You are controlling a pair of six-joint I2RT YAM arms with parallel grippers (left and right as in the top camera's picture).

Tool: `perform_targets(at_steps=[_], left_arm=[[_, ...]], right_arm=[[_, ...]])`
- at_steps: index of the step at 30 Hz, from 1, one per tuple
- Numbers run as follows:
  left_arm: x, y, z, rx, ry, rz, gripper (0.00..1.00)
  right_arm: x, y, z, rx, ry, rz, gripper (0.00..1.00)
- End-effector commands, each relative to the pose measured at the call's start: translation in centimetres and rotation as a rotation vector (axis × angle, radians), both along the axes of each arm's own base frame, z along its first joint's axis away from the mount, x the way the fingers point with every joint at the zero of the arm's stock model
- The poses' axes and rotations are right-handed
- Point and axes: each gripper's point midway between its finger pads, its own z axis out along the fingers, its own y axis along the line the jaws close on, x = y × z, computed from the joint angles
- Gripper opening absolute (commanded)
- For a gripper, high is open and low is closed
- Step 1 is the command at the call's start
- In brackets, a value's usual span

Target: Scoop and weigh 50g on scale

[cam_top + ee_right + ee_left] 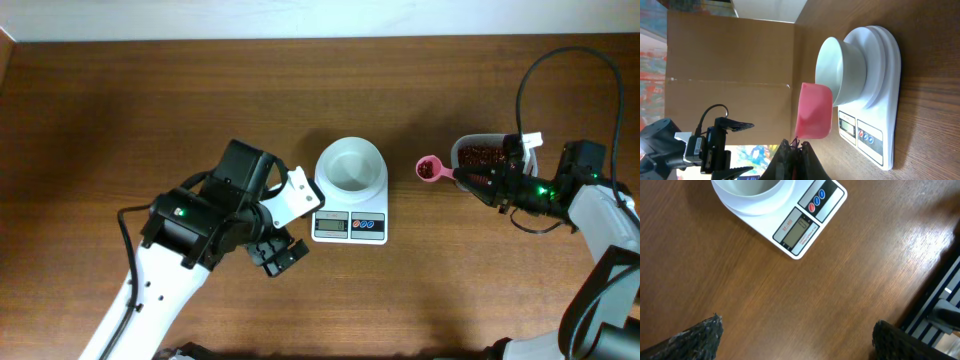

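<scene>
Scale (349, 215): white, on the brown surface (150, 100), display and three buttons along one edge.
Bowl (351, 165): white, round, seated on the scale.
Beans (483, 155): dark red heap in a clear tub (457, 150), right of the scale.
Scoop (429, 169): pink, between scale and tub.
Right hand (468, 177): clamped on the scoop's handle.
Left hand (280, 252): fingers spread wide, just left of the scale.

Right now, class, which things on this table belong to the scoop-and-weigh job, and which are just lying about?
Job: scale; white bowl on it; pink scoop, held by the shut right gripper; beans in the clear tub.
Not in use: cardboard panel at the back; open left gripper, holding nothing.
</scene>
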Motion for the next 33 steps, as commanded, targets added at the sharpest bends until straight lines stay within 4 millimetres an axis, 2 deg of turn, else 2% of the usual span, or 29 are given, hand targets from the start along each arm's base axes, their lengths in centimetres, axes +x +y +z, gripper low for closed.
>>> perform_targets(at_steps=[1, 5, 10, 24, 33], left_arm=[[0.1, -0.4, 2.4, -0.021, -0.061, -0.073, 0.99], [-0.1, -0.5, 2.5, -0.055, -0.043, -0.072, 0.99], [0.5, 1.0, 2.6, -0.089, -0.011, 0.002, 0.99], [0.4, 1.0, 2.5, -0.089, -0.01, 0.001, 0.99], [0.4, 1.0, 1.4, -0.082, 0.008, 0.002, 0.99]], right_arm=[[-0.1, 0.3, -0.3, 0.004, -0.005, 0.012, 0.04], [-0.1, 0.3, -0.3, 0.004, -0.005, 0.012, 0.04], [-0.1, 0.3, -0.3, 0.004, -0.005, 0.012, 0.04], [-0.1, 0.3, -0.3, 0.004, -0.005, 0.012, 0.04], [-0.1, 0.3, -0.3, 0.004, -0.005, 0.012, 0.04]])
